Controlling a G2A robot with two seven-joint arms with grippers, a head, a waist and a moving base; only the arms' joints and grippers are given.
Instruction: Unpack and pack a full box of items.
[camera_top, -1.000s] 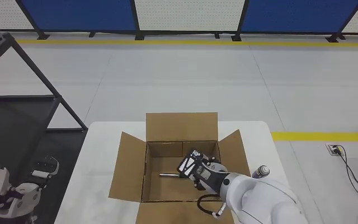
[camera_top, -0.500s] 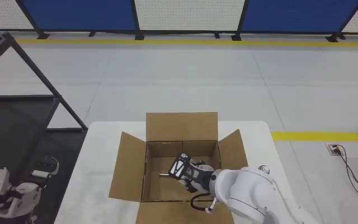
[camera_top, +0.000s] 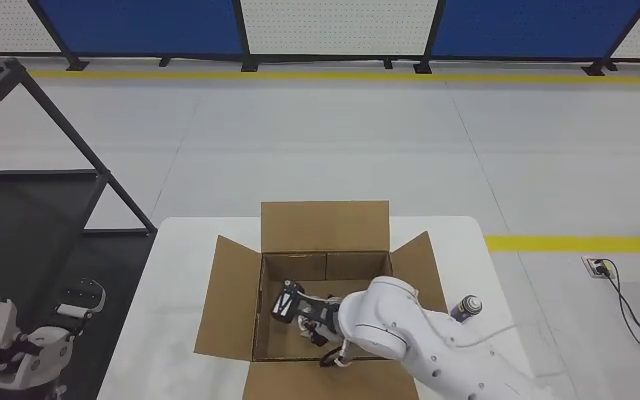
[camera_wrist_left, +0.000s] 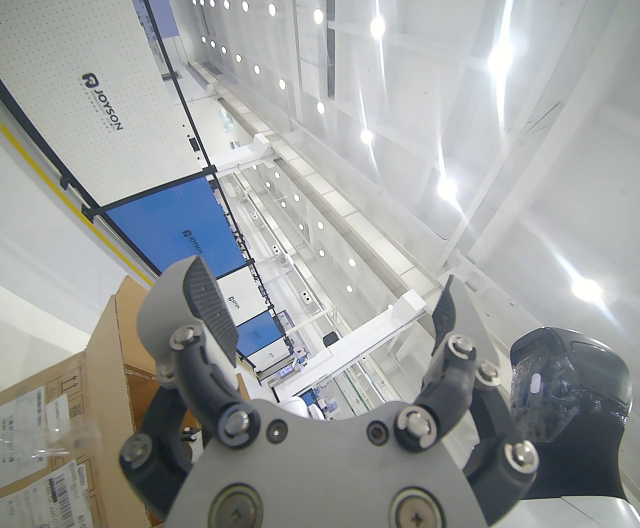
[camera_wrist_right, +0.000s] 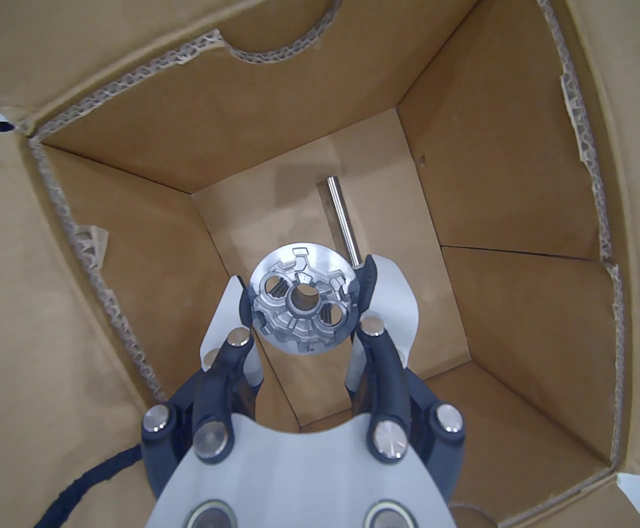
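The left gripper (camera_wrist_left: 320, 305) is turned up toward the ceiling, its 2 fingers spread wide with nothing between them. It plays no part at the cardboard box (camera_top: 325, 225), so the right arm is the nearer one for anything in there. The box stands on the white table (camera_top: 180, 260) with all 4 flaps folded outward. The right arm reaches down into it from the box's right side, and the right gripper (camera_wrist_right: 306, 285) sits low in the box's left half, pointing toward the left wall. Its fingers are closed most of the way onto a round metal disc (camera_wrist_right: 300, 305) with a centre bore and several holes. They pinch the disc across its width at the rim, and its flat face is turned back toward the wrist. I cannot tell whether the disc rests on the box floor or hangs just above it. Just beyond the disc, a slim steel rod (camera_wrist_right: 342, 220) lies flat on the floor. Its near end is just beside 1 fingertip, and its long axis runs on toward the left wall, roughly in line with the gripper's reach. The disc is already in the grip, so the next move is likely to let it go on the box floor; the box mouth is open above, while the left wall and the rod are close ahead. To the right of the box, a dark can (camera_top: 466, 306) stands upright on the table, near the right flap.
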